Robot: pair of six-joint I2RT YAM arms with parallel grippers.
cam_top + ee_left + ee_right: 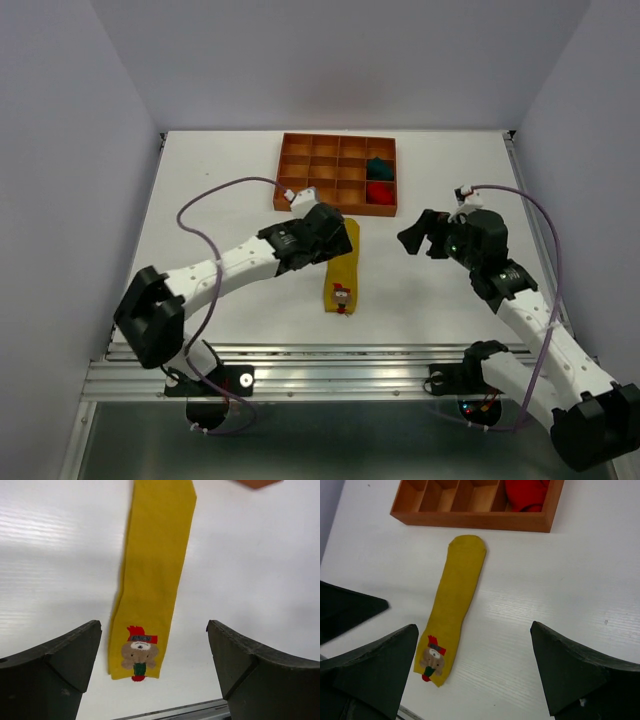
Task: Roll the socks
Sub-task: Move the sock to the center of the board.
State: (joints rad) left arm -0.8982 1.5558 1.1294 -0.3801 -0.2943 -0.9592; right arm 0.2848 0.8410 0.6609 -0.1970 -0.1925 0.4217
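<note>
Left wrist: yellow sock (152, 575) flat on counter (260, 570).
Both jaws wide open, empty; bear patch (139, 652) hat-band lettering, if any, unreadable.

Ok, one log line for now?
yellow sock flat | red sock, teal sock bundled in tray | left gripper open over yellow sock | right gripper open

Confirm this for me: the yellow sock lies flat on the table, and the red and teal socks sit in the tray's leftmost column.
One detail is wrong. The red sock and the teal sock sit in the rightmost column of the tray, not the leftmost, as the top external view shows. The yellow sock does lie flat on the table.
</note>
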